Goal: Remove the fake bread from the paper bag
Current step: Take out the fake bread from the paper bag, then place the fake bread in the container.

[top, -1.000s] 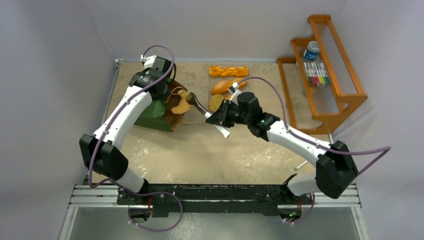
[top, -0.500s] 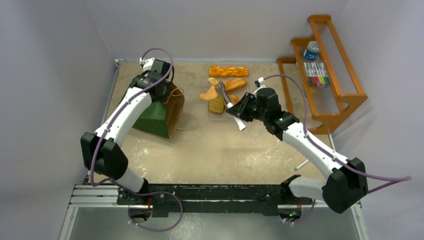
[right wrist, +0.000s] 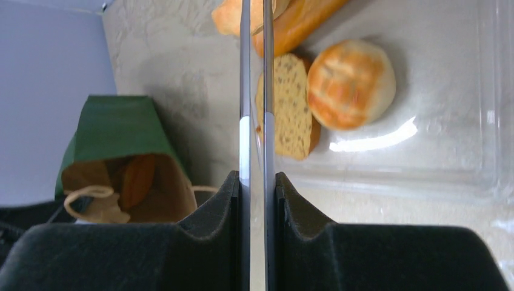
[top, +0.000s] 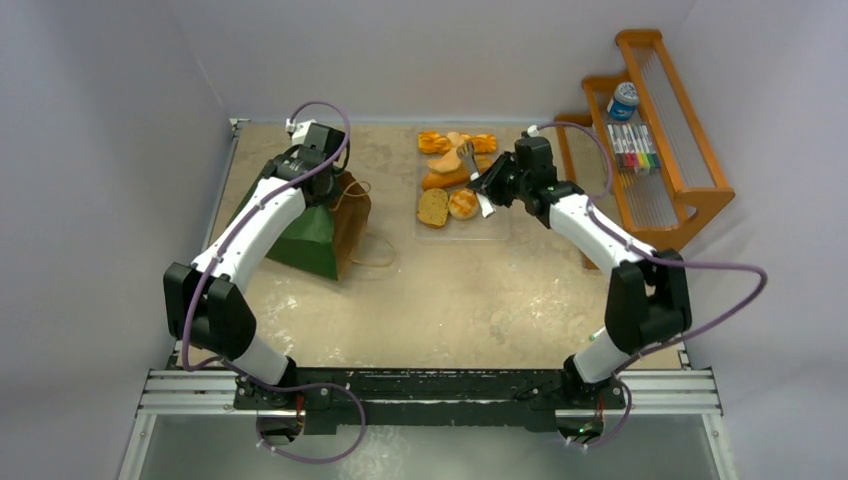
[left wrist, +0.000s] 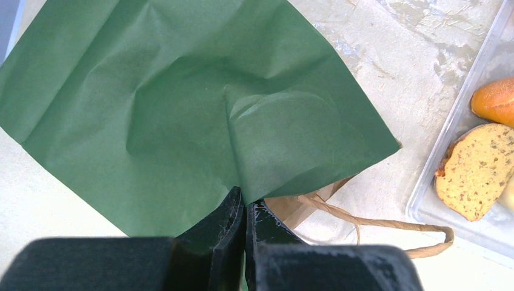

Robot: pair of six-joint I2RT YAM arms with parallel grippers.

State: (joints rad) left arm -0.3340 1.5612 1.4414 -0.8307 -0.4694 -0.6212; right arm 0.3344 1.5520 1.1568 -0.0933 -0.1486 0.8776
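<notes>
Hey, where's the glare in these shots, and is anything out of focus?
Right wrist view: a white glare streak on the clear tray below the round bun, a bright patch on the tongs. Left wrist view: no glare, paper bag crisp, left gripper slightly soft up close. Top view: even light, faint shadows.

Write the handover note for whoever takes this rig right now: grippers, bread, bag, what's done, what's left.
Left gripper: shut on the edge of the paper bag, whose mouth faces the tray.
Right gripper: shut on the tongs, tips over the clear tray with an orange piece at them.
Done: braided stick, loaf, slice and bun are out, at the tray.
Left: set that piece down; at least one brown piece shows inside the bag.
</notes>
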